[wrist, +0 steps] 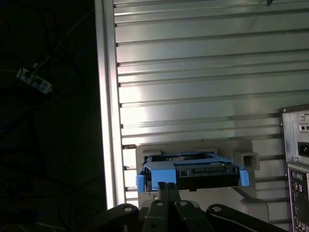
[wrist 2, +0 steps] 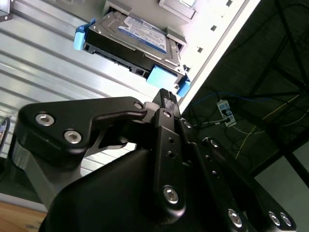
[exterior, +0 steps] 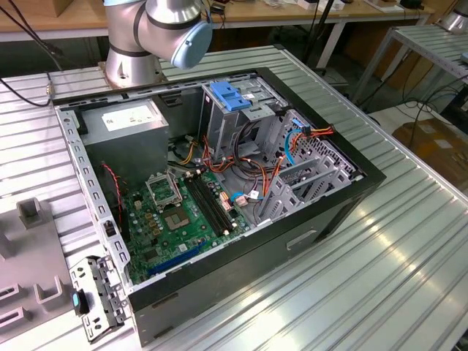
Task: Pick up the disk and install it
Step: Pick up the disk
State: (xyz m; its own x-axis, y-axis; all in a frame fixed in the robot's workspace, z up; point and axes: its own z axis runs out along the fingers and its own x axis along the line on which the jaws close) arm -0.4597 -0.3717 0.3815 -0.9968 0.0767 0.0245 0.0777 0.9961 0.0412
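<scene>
- My gripper (wrist 2: 166,94) (wrist: 167,185) sits nearest in both wrist views. Its fingers are pressed together and hold nothing.
- The disk (wrist 2: 137,36) (wrist: 193,170) is just beyond my fingertips, near but apart as far as I can tell. I am not touching it.
- The disk lies flat, label up, in a grey holder (wrist 2: 175,37) (wrist: 248,159) on the ribbed tabletop (wrist 2: 43,67) (wrist: 193,63). The holder is just beside one tabletop edge.
- The second wrist view gives the disk's top: a white label with a blue band, and blue rails at both ends.
- The first wrist view gives the disk's connector edge facing me, with the blue rail frame across it.
- The first wrist view also has the computer case (wrist: 295,159) rear panel, further in from that edge than the holder.
- Past the tabletop edge in both wrist views is dark floor with cables and a power strip (wrist 2: 224,113) (wrist: 33,79).
- The exterior view has my arm (exterior: 157,29) base at the tabletop's far edge, behind the case.
- The case (exterior: 365,183) lies open on its side mid-tabletop.
- Inside it are a green motherboard (exterior: 175,212), a grey power supply (exterior: 128,121) with a white sticker, a blue-latched drive cage (exterior: 230,99) and loose orange and red cables.
- Grey fixtures (exterior: 29,212) sit on the tabletop at the exterior view's left, beside the case.
</scene>
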